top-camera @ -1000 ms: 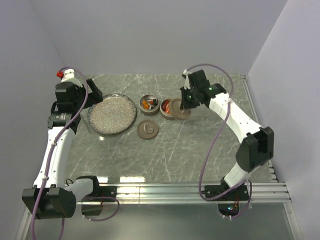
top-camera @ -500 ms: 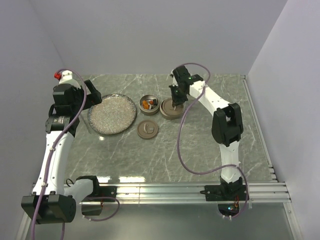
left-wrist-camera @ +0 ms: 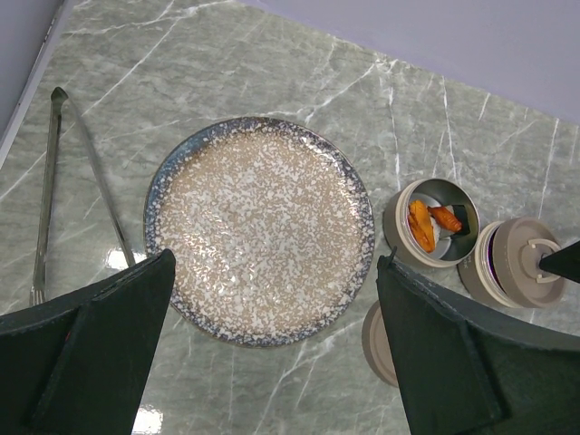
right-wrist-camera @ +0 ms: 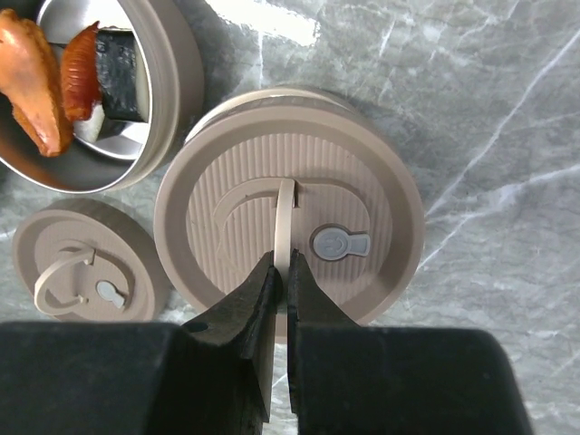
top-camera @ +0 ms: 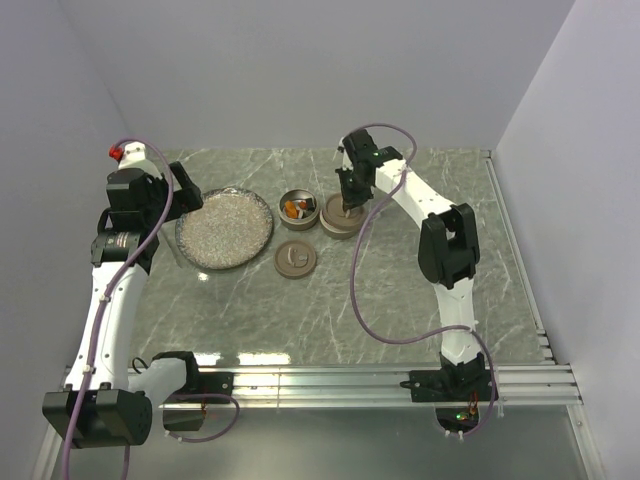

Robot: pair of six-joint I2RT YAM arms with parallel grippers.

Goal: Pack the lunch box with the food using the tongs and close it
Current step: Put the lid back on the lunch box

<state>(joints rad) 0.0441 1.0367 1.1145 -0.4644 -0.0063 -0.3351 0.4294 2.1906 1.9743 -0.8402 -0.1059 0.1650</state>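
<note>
where the tongs (left-wrist-camera: 45, 190) lie flat on the table (left-wrist-camera: 272, 54) at the far left, just beside the plate (left-wrist-camera: 263, 227), nothing touches them. they look light, stiff and slippery; take hold across both thin arms near mid-length, away from the joined end. the left gripper (left-wrist-camera: 274, 261) hovers above the plate with its fingers wide apart, holding nothing. right of the plate stands the open tin (left-wrist-camera: 396, 222), with the food (left-wrist-camera: 421, 227) inside: orange and red pieces on a white and dark one. these are judged soft and easily crushed, so a gentle pinch suits them. a loose lid (right-wrist-camera: 86, 272) lies near the open tin. just right of it, over the not yet closed tin (right-wrist-camera: 362, 190), the right gripper (right-wrist-camera: 281, 272) is pinched together on the upright loop handle (right-wrist-camera: 285, 217) of its lid, which looks thin and probably flexible.
</note>
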